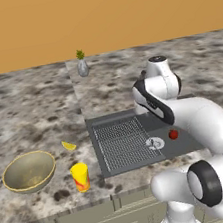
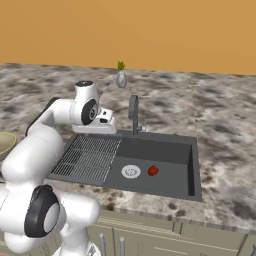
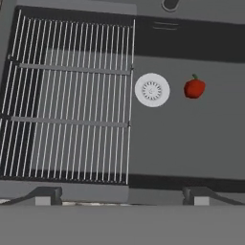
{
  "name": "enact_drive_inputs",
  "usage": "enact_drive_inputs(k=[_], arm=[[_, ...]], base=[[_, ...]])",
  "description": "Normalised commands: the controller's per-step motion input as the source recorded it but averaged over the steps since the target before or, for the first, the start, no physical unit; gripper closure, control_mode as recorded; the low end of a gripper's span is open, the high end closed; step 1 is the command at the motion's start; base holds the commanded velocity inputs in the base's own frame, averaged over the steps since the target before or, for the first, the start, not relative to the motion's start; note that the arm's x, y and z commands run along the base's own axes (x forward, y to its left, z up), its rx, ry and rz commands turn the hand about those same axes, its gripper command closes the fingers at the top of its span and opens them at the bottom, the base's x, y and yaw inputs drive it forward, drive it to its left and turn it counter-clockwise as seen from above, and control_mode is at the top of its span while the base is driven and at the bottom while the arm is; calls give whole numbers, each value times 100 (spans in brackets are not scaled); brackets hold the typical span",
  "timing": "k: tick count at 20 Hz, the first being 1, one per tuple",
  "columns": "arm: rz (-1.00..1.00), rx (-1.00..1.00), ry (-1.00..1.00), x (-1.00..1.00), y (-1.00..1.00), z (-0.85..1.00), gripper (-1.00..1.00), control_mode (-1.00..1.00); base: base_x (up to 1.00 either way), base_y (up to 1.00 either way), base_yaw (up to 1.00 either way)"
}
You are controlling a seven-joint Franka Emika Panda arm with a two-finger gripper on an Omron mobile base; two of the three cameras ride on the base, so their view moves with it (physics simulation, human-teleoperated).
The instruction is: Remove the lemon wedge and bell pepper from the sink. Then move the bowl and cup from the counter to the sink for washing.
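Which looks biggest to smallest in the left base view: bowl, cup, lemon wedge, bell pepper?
1. bowl
2. cup
3. lemon wedge and bell pepper: both tiny, and the pepper sits farther away in the sink, so unranked.

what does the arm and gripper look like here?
Glossy white rounded arm links with black bands at the joints and a black-capped joint on top. White boxy hand; gripper has two small dark grey finger tips. No cables or markings visible.
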Motion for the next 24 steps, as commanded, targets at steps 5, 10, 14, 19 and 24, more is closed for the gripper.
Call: enact_drive_inputs(k=[5, 10, 14, 19, 24], arm=[[-1, 3, 1, -7, -37, -3, -100, -100], [-1, 6, 7, -1, -40, -7, -100, -100], [-2, 5, 8, 0, -41, -10, -100, -100], [-3, 3, 3, 0, -38, -13, -100, -100], [-3, 0, 0, 0, -37, -11, -100, -100]], base=[[0, 0, 0], [0, 0, 0], [0, 0, 0], [0, 0, 0], [0, 0, 0]])
